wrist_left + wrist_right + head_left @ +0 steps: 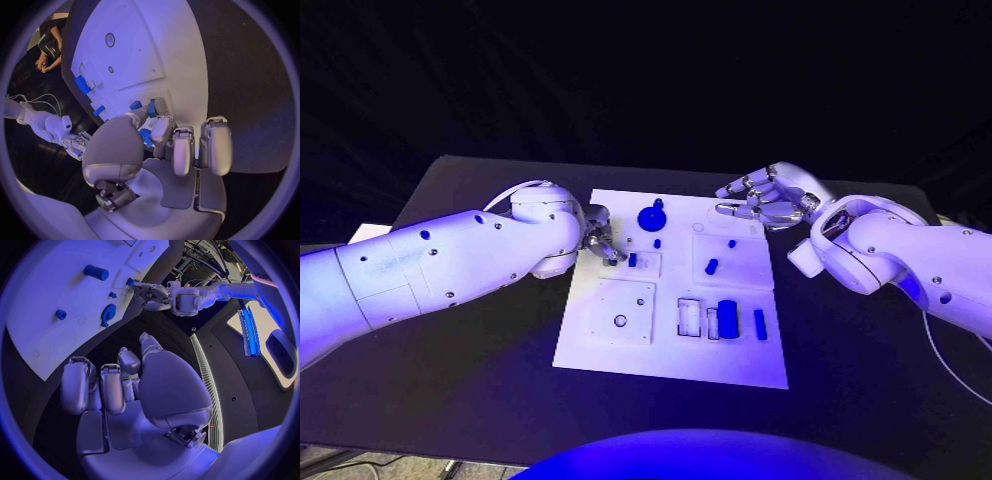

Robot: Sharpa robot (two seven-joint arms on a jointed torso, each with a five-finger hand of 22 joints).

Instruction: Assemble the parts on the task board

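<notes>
mid-assembly: left hand (599, 238) down at the task board (625, 355) left edge, pinching a small blue part (152, 108) over the board. next, seating it squarely in its slot. right hand (764, 197) curled, holding nothing, hovering off the far right corner.

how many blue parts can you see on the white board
7: round one at the far edge, small one nearer, one by the left hand, two mid-right, a block and a bar near the front. The hand may hide others.

A black table (473, 400) stands against a dark backdrop (646, 70).
</notes>
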